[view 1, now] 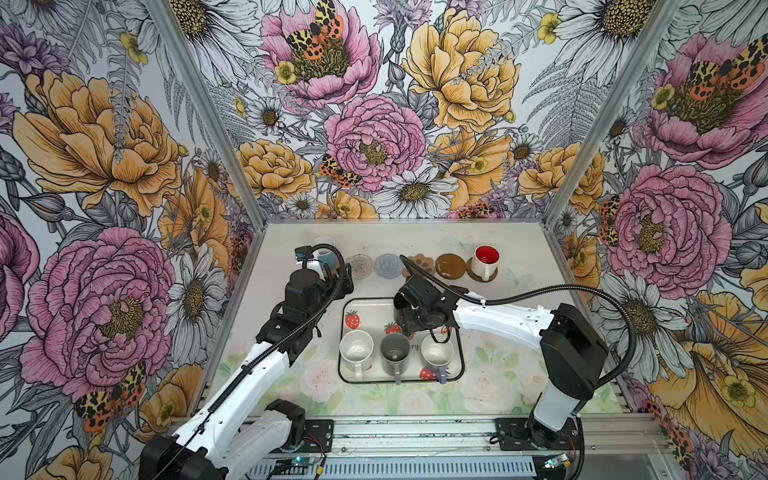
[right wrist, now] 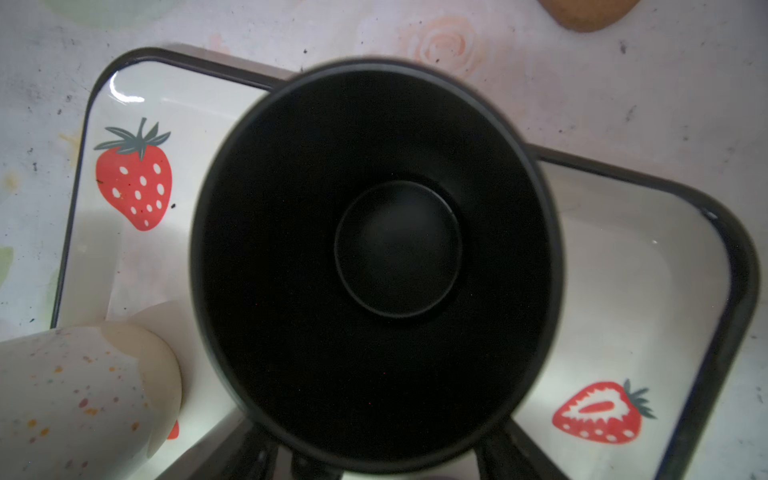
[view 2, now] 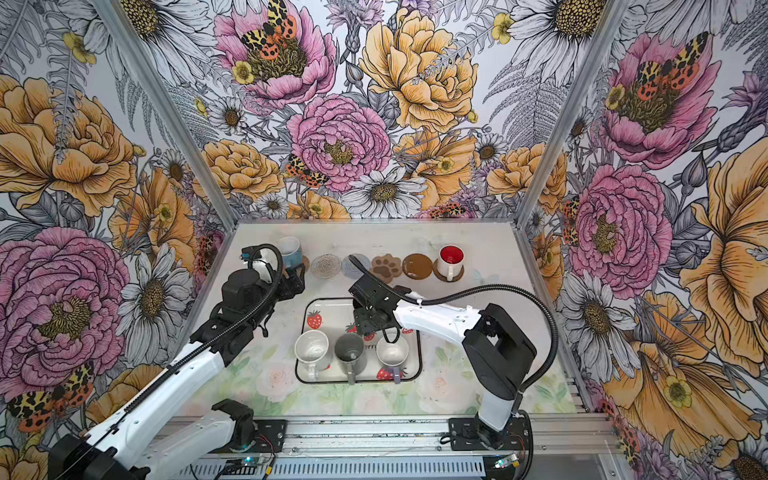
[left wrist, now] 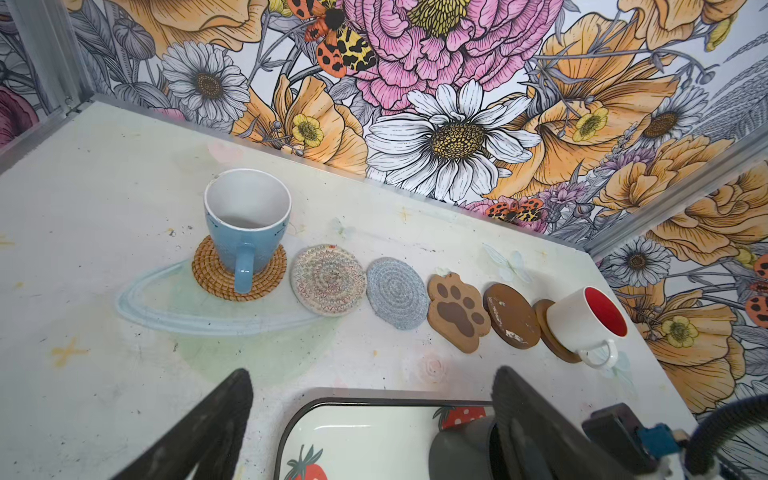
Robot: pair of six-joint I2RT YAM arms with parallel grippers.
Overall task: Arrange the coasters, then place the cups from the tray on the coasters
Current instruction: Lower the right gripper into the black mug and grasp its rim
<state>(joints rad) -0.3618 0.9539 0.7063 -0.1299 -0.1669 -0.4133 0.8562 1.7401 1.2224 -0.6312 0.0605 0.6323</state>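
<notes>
Six coasters lie in a row at the back. The light blue cup stands on the tan rattan coaster. The whitish, grey-blue, paw and one brown coaster are bare. The red-inside cup sits on the other brown disc. My left gripper hangs open and empty in front of the row. My right gripper is part open at the black cup over the back of the tray. The white, grey and lavender cups stand along the tray's front.
Flowered walls close in the table on three sides. The right arm reaches across above the tray's right part, its cable arching over the coaster row. The left arm stands to the left of the tray.
</notes>
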